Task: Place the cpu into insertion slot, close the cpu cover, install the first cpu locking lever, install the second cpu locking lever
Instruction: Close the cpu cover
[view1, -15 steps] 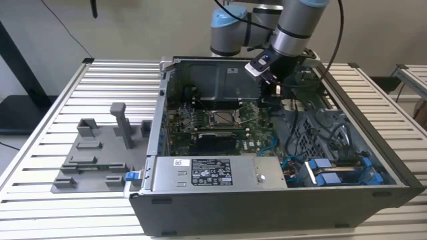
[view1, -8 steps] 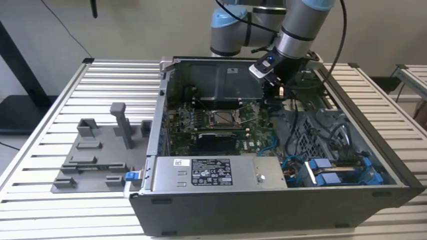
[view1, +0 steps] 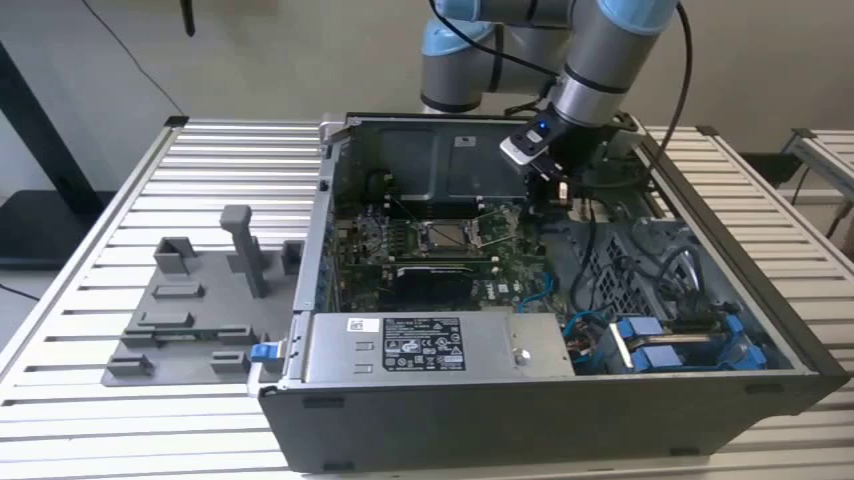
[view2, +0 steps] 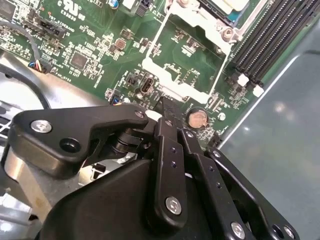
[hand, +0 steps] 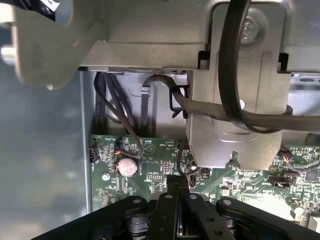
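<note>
In the exterior view, the gripper (view1: 551, 192) hangs inside the open computer case (view1: 534, 410), near the insertion slot (view1: 445, 236).

In the second wrist view, its jaws stand together and empty beside the cpu cover (view2: 155, 65). The cover lies flipped open, probably because the cpu (view2: 230, 5) already looks seated.

The first wrist view shows the gripper (hand: 178, 181) low over the motherboard (hand: 155, 165).
</note>
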